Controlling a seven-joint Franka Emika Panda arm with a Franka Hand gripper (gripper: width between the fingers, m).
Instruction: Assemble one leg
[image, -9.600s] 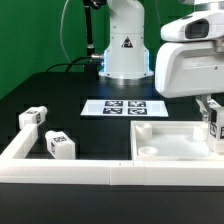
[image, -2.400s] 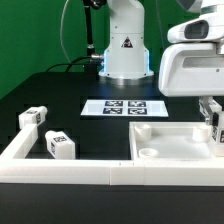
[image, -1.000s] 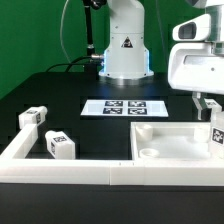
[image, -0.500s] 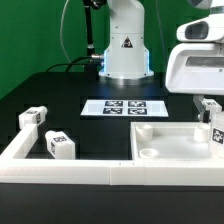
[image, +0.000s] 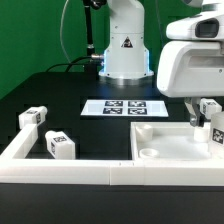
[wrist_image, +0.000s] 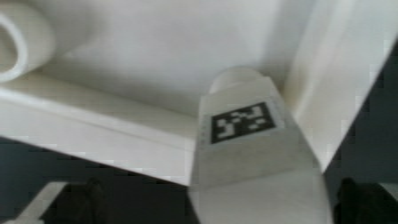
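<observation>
Arm is held over the worktop's right edge in the exterior view, wrist pointing down. Gripper (image: 208, 112) is open. The leg (wrist_image: 249, 140) is seen standing on the panel (image: 165, 140), tag facing the wrist camera.

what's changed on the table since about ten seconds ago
The gripper slid toward the exterior view's left, off the leg, which now stands free at the panel corner; release seems likely. The two loose legs and the marker board stayed put.
</observation>
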